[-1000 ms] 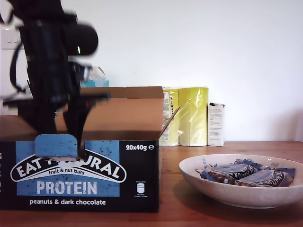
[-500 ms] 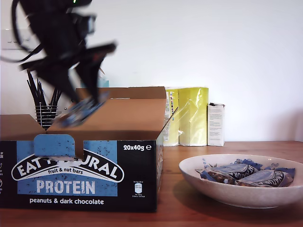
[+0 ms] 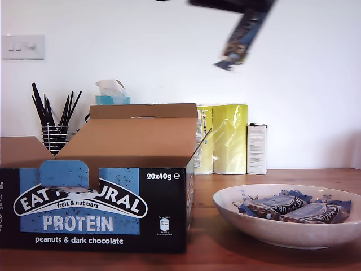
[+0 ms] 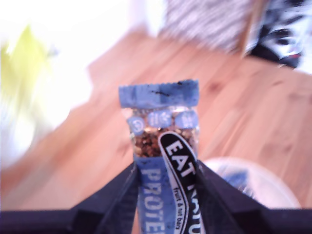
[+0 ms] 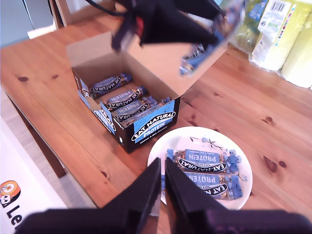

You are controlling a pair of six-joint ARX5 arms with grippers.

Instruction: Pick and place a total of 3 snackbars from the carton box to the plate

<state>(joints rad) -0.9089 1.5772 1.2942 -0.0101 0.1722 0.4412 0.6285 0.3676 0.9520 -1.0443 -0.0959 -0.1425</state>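
My first gripper (image 3: 251, 10) is shut on a snackbar (image 3: 241, 39), which hangs tilted near the exterior view's top, above the gap between carton box and plate. The first wrist view shows that bar (image 4: 158, 122) between the dark fingers, the plate (image 4: 273, 187) below it. The open carton box (image 3: 96, 209) stands at the exterior view's left; several snackbars (image 5: 122, 100) lie inside it. Two snackbars (image 3: 276, 204) (image 3: 316, 213) rest in the flowered plate (image 3: 237, 206). My second gripper (image 5: 163, 195) hovers high over the plate's near side, shut and holding nothing.
Yellow packages (image 3: 223, 138) and a small white box (image 3: 257, 148) stand against the wall behind the plate. A tissue box (image 3: 111, 93) and a wire holder of black sticks (image 3: 53, 121) are behind the carton. The table's edge (image 5: 73, 165) runs close to the carton.
My first gripper has lifted a snackbar out of the carton box and swung up and toward the exterior view's right, from low in the box to near the top edge.
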